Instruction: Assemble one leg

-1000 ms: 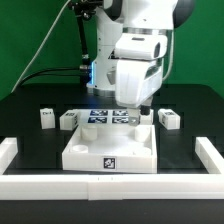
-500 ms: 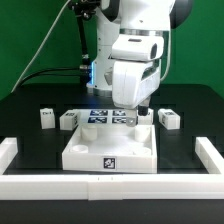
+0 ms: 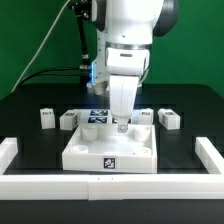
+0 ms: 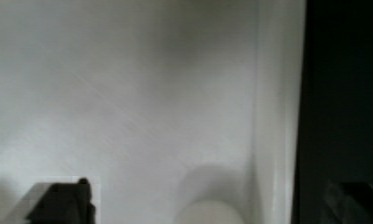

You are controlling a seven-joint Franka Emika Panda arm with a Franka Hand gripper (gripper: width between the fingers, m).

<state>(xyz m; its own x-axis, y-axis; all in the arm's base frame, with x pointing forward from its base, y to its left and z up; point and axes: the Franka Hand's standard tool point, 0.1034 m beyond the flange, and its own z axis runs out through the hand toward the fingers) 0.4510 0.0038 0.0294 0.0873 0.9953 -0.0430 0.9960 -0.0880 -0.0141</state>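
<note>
Small white legs with marker tags stand behind the large white square panel (image 3: 108,148): two at the exterior view's left (image 3: 46,118) (image 3: 68,120), and one at the right (image 3: 168,118) with another white piece (image 3: 144,116) beside it. My gripper (image 3: 122,123) hangs low over the panel's far edge, right of its middle, with no leg in it. In the wrist view the gripper (image 4: 209,205) shows two dark fingertips (image 4: 58,203) wide apart, the left over the white panel surface (image 4: 147,90), the right over the black table beyond its edge. A faint rounded shape (image 4: 218,198) lies between them.
The marker board (image 3: 100,115) lies behind the panel between the legs. A white raised border (image 3: 110,188) runs along the near edge and both sides of the black table. A green backdrop and cables stand behind the arm.
The arm has swung to the exterior view's left and dropped, bringing the gripper from above the panel's far right down close to its far edge.
</note>
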